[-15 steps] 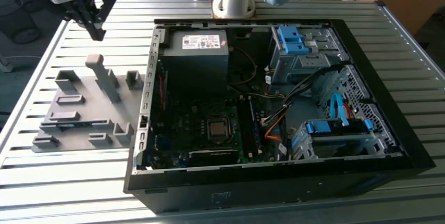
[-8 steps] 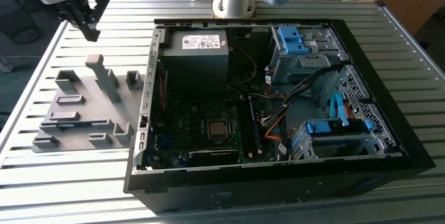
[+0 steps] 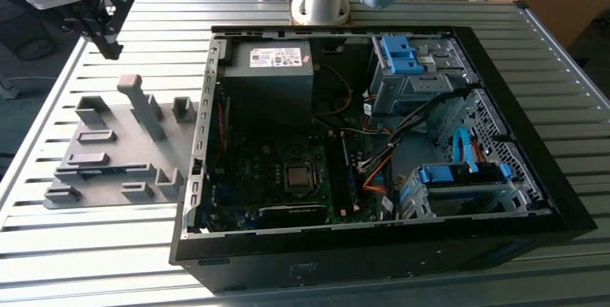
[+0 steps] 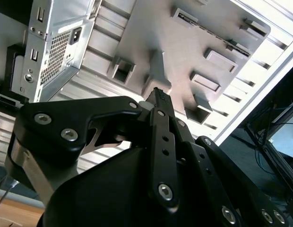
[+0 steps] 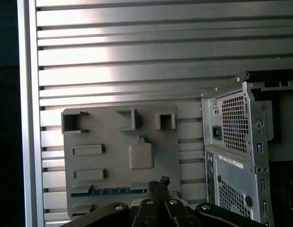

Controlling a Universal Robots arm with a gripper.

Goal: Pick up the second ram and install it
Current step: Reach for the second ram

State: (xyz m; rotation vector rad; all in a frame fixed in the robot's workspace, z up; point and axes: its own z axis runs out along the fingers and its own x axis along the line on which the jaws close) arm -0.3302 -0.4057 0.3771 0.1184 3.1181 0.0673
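Exterior view: the black claw (image 3: 111, 48) is seen clenched above the slatted metal desk (image 3: 96, 250); the thin dark green memory stick (image 3: 101, 172) is seated in the pale grey plastic holder plate (image 3: 124, 127).

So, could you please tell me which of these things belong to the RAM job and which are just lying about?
Job:
- ram, sitting in the holder
- gripper, over the holder
- case with its motherboard

Lying about:
- power supply
- cables
- table
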